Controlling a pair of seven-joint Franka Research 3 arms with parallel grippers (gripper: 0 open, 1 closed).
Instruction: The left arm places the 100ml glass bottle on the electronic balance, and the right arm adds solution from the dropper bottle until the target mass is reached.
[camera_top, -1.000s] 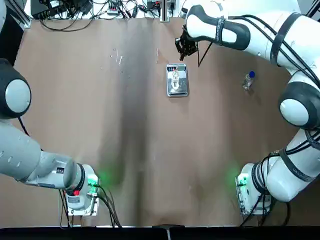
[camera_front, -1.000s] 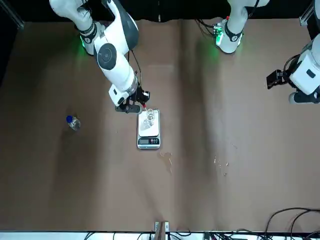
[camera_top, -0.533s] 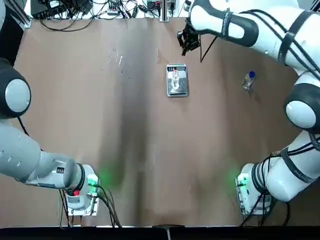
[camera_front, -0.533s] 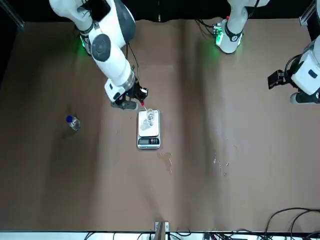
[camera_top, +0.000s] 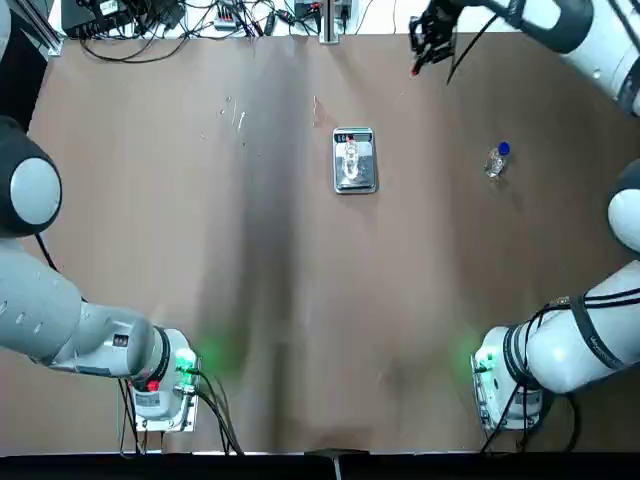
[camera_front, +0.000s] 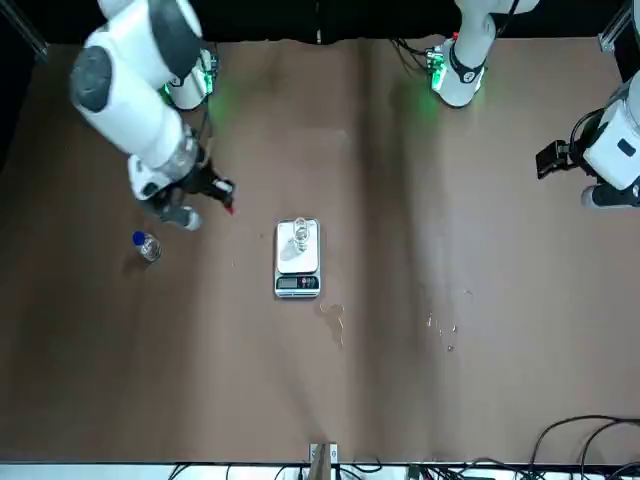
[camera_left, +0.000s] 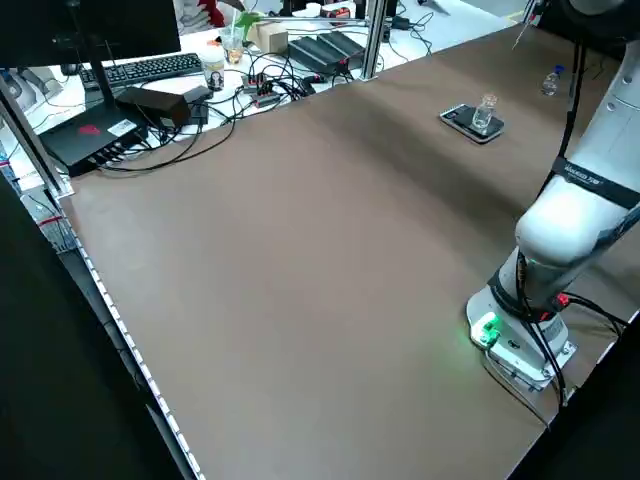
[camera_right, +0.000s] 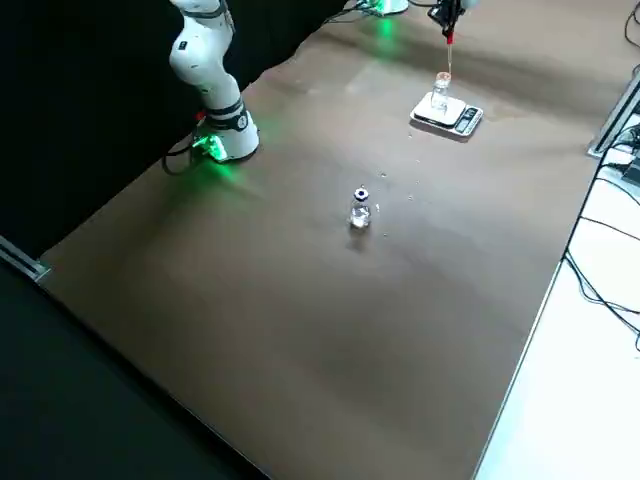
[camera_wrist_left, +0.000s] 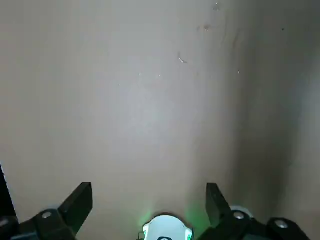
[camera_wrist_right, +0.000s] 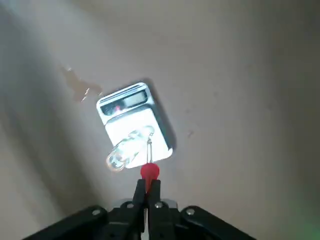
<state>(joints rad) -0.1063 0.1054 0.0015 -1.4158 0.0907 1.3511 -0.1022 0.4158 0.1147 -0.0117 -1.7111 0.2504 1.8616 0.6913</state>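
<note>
Dropper bottle (camera_top: 496, 160) — tiny, clear, blue-capped — is seen standing on the brown tabletop (camera_top: 250, 280), well apart from the small silver electronic balance (camera_top: 354, 160) on which the tiny colourless 100ml glass bottle (camera_top: 351, 155) rests. Both bottles are judged light, slippery and fragile, best taken at the body. The right claw (camera_wrist_right: 147, 188) is clamped on a red-bulbed glass pipette (camera_wrist_right: 149, 170), lifted clear of the balance. The left claw (camera_wrist_left: 149, 205) is spread wide, holding nothing, parked over bare tabletop — ample room remains all round.
</note>
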